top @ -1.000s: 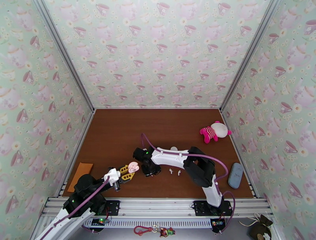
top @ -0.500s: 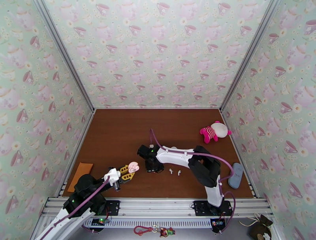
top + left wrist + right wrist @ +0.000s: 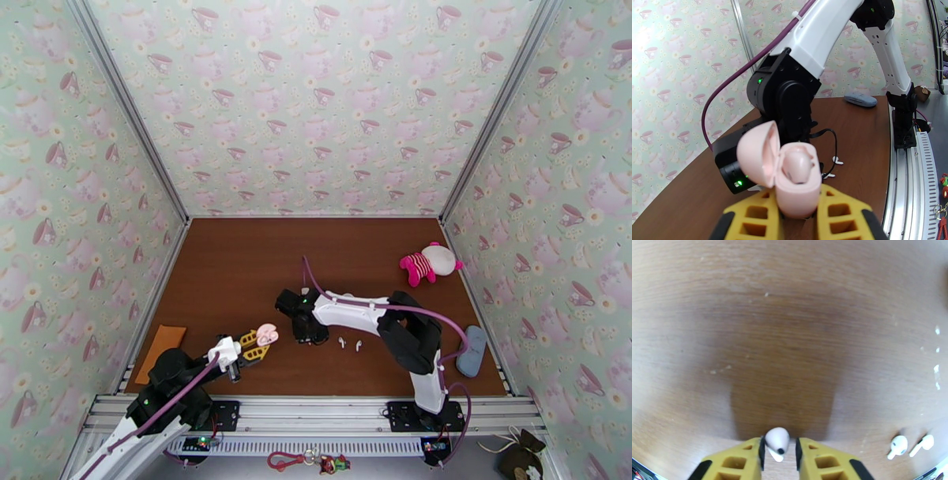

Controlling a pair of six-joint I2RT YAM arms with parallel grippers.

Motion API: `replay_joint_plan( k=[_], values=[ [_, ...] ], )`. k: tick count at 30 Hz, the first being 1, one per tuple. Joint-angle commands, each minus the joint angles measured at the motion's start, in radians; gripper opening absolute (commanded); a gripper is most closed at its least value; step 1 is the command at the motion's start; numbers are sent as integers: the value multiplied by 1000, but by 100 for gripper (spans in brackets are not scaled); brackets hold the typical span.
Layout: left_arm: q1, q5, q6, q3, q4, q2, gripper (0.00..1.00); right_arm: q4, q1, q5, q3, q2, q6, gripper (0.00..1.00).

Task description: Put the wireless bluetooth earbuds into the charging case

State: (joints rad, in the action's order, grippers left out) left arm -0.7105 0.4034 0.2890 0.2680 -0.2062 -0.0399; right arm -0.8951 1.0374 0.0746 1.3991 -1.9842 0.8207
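**Three earbuds out of the case, none seen seated**

Three white earbuds are counted, all outside the case. One earbud (image 3: 776, 436) is framed between the yellow fingers of the right gripper (image 3: 779, 442), low over the brown table (image 3: 790, 338). Thin dark strips are seen on both sides of it, so it cannot be told whether it is pinched or lies loose between the jaws. Two more earbuds (image 3: 896, 445) (image 3: 924, 442) are left flat on the table, just beside each other and near the right gripper.

The pink charging case (image 3: 796, 173) is clamped firmly in the left gripper (image 3: 798, 205) and held up off the table, near the right arm's wrist. Its lid (image 3: 758, 154) is swung open. Only pink is seen inside the well, with no white bud made out there.

Progress is judged early: the case is opened and presented and one bud is at the jaws, but nothing is inserted. Carrying over, seating and the remaining buds are left to do.

Orientation: the bud at the jaws is set with its rounded head away from the wrist and its stem back toward it, the long axis roughly along the fingers. The two table buds are laid parallel in the right wrist view, heads upper right, stems lower left. The case is held upright, its mouth up and away from its wrist, the lid tipped left.
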Motion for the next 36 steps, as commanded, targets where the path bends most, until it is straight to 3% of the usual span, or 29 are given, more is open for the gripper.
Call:
replay_joint_plan(
  k=[1, 13, 29, 36],
  values=[
    [4, 15, 9, -6, 2, 0, 0, -36, -10, -7, 41, -25, -76, 31],
    [5, 14, 9, -6, 1, 4, 0, -68, -19, -27, 77, -64, -114, 32],
    [4, 15, 7, -7, 1, 3, 0, -41, -32, -33, 57, -76, -110, 22],
    [5, 15, 7, -7, 1, 3, 0, -46, -36, 3, 49, -7, -92, 21]
  ],
)
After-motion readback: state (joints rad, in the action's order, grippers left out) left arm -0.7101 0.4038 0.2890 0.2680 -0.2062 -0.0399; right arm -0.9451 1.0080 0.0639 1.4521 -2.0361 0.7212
